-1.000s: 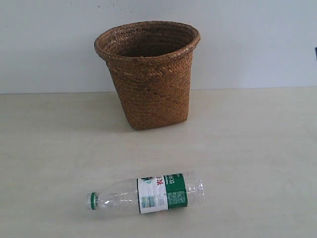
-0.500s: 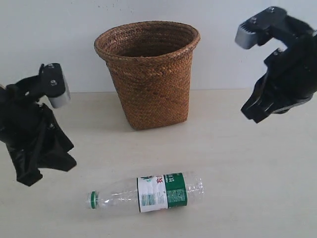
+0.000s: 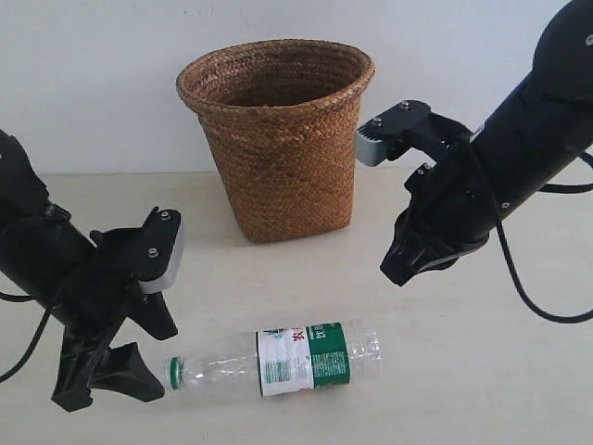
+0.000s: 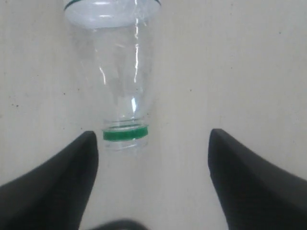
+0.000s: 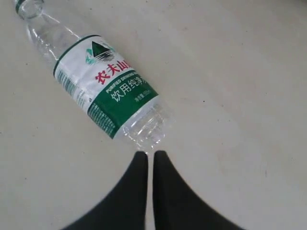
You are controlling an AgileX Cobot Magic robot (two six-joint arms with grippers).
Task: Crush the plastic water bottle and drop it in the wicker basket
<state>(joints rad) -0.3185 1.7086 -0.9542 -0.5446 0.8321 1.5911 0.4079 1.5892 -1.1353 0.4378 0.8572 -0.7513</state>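
The plastic water bottle lies on its side on the pale table, uncrushed, its green-ringed neck pointing left. The wicker basket stands upright behind it. My left gripper is open a little above the table, right at the neck end. In the left wrist view the neck lies just inside the open fingers, close to one of them, and nothing is gripped. My right gripper is shut and empty, hovering above and to the right of the bottle's base. In the right wrist view its tips point at the base of the bottle.
A plain light wall runs behind the table. The right arm's black links and cable stretch from the upper right, near the basket's right side. The left arm comes in from the left edge.
Both arms have come into view and dropped toward the bottle, the left down to just above its neck end, the right in over its base. The bottle and basket have not moved.
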